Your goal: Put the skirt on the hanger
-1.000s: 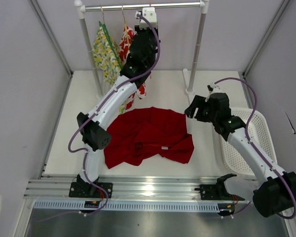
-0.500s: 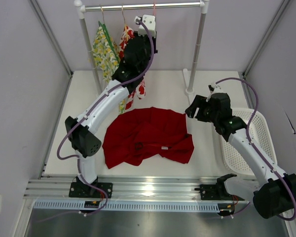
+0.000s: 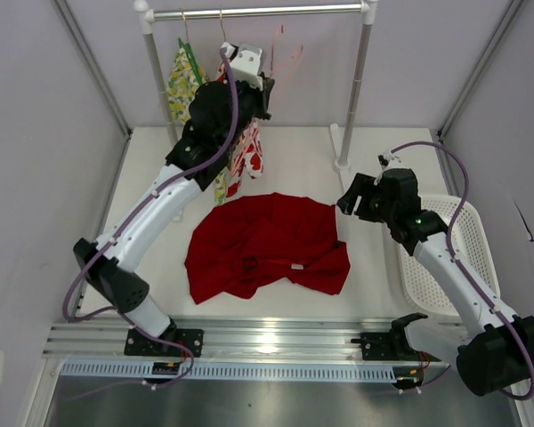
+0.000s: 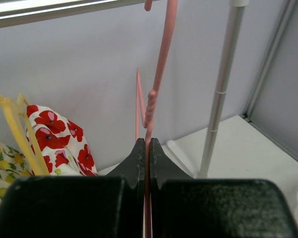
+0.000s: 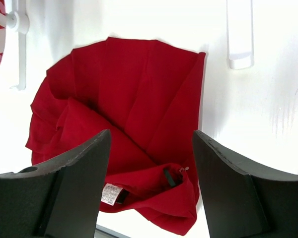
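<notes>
The skirt (image 3: pixel 267 245) lies crumpled and spread on the white bench (image 3: pixel 294 151), about midway between its left and right edges and nearer the near edge than the far one. A small white label shows on a fold at its near side. Nothing grips it.

The left tool (image 4: pixel 146 146) is raised at the far edge of the bench, beside the clothes rail (image 3: pixel 258 12). Its jaws are clenched on the thin pink wire of the hanger (image 4: pixel 160 59), which rises between them towards the rail. Whether the hook touches the rail cannot be told.

The right tool (image 5: pixel 151 136) hovers over the skirt's right side with its jaws spread wide, grasping nothing.

A white garment with red flowers (image 3: pixel 249 151) and a yellow-green floral garment (image 3: pixel 182 89) hang from the rail's left part. A white basket (image 3: pixel 463 258) sits at the bench's right edge.
</notes>
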`<action>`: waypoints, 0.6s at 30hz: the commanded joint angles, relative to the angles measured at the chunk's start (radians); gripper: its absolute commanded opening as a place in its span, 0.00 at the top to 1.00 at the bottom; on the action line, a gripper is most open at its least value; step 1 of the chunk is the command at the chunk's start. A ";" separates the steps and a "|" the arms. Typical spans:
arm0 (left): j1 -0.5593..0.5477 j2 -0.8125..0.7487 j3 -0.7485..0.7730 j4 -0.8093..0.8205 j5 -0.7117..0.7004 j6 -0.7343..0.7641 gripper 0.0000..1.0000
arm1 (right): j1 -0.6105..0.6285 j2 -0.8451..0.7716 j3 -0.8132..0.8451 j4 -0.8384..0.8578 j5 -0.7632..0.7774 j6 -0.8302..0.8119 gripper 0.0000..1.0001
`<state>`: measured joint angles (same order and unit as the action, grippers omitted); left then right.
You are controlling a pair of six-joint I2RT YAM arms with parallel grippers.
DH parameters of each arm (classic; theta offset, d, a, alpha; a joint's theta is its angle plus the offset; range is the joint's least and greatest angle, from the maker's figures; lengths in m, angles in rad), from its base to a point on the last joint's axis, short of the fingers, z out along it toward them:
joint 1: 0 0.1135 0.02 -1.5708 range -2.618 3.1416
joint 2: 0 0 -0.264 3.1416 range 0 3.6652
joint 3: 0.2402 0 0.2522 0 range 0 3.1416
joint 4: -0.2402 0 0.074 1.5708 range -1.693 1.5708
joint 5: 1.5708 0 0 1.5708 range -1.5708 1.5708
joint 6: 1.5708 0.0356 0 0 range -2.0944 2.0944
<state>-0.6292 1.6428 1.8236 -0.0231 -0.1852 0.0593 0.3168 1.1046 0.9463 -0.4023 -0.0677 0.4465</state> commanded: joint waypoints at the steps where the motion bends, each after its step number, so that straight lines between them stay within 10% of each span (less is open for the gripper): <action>1: 0.010 -0.130 -0.047 -0.041 0.131 -0.052 1.00 | -0.005 -0.032 0.006 -0.042 0.013 -0.022 0.30; 18: -0.211 -0.688 -0.788 -0.146 0.216 -0.305 1.00 | 0.195 -0.069 -0.109 -0.210 0.171 -0.009 0.69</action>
<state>-0.7929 1.0222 1.1141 -0.1585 0.0475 -0.1631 0.4984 1.0397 0.8513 -0.6029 0.0696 0.4351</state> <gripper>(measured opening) 0.017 0.322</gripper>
